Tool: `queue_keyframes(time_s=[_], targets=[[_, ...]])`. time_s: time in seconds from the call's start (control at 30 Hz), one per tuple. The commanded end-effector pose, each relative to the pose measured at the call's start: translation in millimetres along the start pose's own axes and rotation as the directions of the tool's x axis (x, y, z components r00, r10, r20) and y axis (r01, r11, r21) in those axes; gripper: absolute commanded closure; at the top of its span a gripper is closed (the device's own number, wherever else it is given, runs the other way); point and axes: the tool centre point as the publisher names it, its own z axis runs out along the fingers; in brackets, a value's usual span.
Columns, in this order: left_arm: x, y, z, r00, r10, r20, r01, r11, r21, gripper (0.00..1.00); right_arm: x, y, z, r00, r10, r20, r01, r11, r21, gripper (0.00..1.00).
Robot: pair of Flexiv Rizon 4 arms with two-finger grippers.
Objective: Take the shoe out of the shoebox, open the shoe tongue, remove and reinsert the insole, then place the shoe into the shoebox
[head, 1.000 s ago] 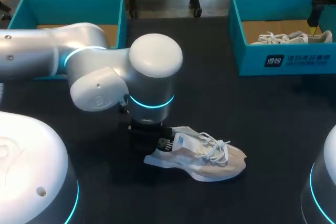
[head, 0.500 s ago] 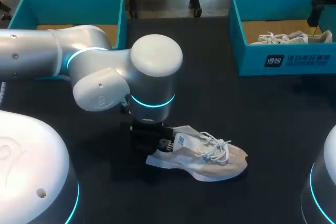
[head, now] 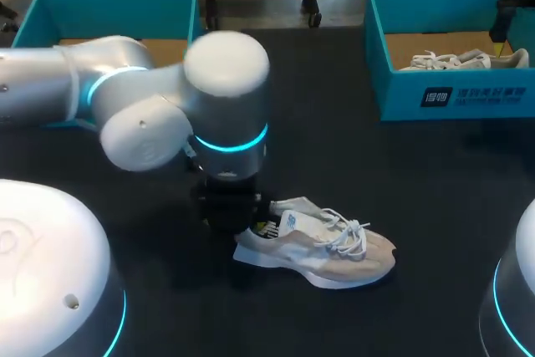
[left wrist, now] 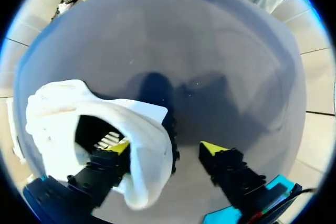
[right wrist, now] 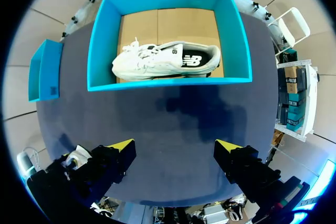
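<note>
Beige shoe [head: 322, 248]: out of its box, standing on its sole on the dark tabletop [head: 334, 148], toe pointing right.
Left pincer [left wrist: 165, 148]: down at the shoe's heel with its fingers spread. One yellow tip sits inside the opening, and the other hangs outside, clear of the collar.
Right pincer [right wrist: 175, 146]: wide open and gripping nothing, above the tabletop just beside the teal shoebox [right wrist: 168, 83].
Shoebox: holds a white shoe [right wrist: 163, 61].

left arm [head: 125, 98]: enters from left, wrist vertical | left pincer [left wrist: 165, 148]: pointing down, fingers apart | right pincer [right wrist: 176, 146]: raised, fingers spread wide
</note>
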Motion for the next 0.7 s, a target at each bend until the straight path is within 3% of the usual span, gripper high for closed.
queue_keyframes(time_s=[0.03,0.13,0.2,0.43,0.7], targets=[[27.3,-8.9,-43.3,0.996,-0.013,0.091,0.013,1.0,0.001,0.0,-0.2,-0.6,0.2,1.0,0.0,0.001,0.0,1.0,-0.001,0.0],[35.6,-11.6,-61.5,0.992,-0.056,0.117,0.053,0.998,0.036,0.0,-0.2,-0.6,0.2,1.0,0.0,0.001,0.0,1.0,-0.001,0.0],[42.2,-11.6,-70.2,0.985,-0.101,0.137,0.088,0.991,0.1,0.0,-0.2,-0.6,0.2,1.0,0.0,0.001,0.0,1.0,-0.001,0.0],[70.9,-10.9,-79.3,0.949,-0.275,0.152,0.226,0.933,0.281,0.0,-0.2,-0.6,0.2,1.0,0.0,0.001,0.0,1.0,-0.001,0.0],[96.7,-14.9,-88.5,0.891,-0.417,0.182,0.329,0.867,0.375,0.0,-0.2,-0.6,0.2,1.0,0.0,0.001,0.0,1.0,-0.001,0.0]])
